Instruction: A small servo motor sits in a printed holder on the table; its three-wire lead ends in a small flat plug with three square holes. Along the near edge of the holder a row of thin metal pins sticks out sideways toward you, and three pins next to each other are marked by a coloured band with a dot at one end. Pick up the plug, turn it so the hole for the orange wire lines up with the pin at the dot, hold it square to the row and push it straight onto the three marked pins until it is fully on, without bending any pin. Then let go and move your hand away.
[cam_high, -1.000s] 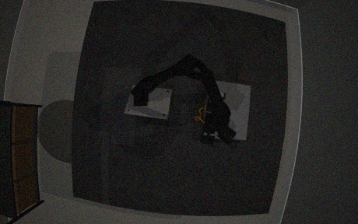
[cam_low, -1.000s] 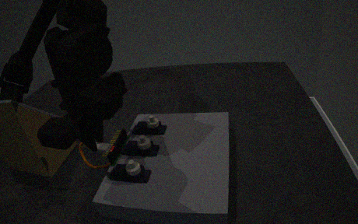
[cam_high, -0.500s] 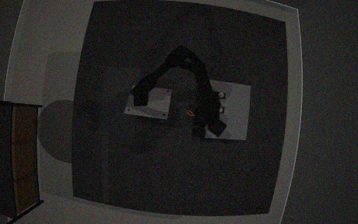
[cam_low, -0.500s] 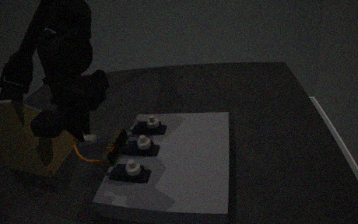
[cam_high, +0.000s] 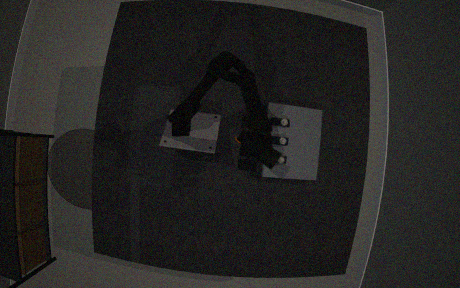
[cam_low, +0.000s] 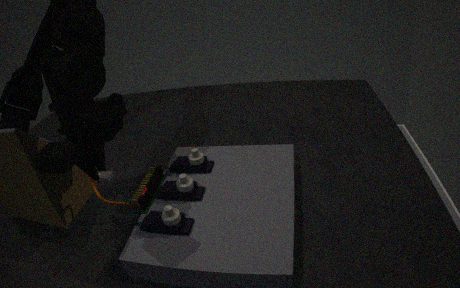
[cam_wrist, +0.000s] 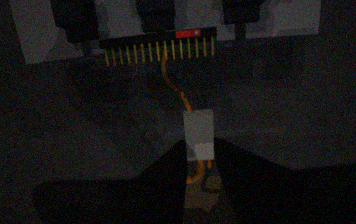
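My gripper (cam_wrist: 199, 144) is shut on the pale flat plug (cam_wrist: 199, 131) (cam_low: 105, 175), which points toward the pin row in the wrist view. A gap separates the plug from the metal pins (cam_wrist: 142, 53) (cam_low: 141, 184). The red band (cam_wrist: 184, 34) (cam_low: 144, 191) marks pins toward the right of the row, with a pale dot at its right end in the wrist view. The plug is below the band and slightly right. The orange lead (cam_wrist: 173, 85) (cam_low: 107, 201) (cam_high: 238, 140) runs below the plug and toward the pins. The plug's holes are not visible.
A pale slab (cam_high: 304, 145) (cam_low: 240, 205) behind the pin row carries three dark blocks with pale round knobs (cam_low: 184, 183) (cam_high: 283, 141). A yellowish-brown angular object (cam_low: 25, 185) stands at the left in the exterior view. The arm's base is on a pale plate (cam_high: 200, 142).
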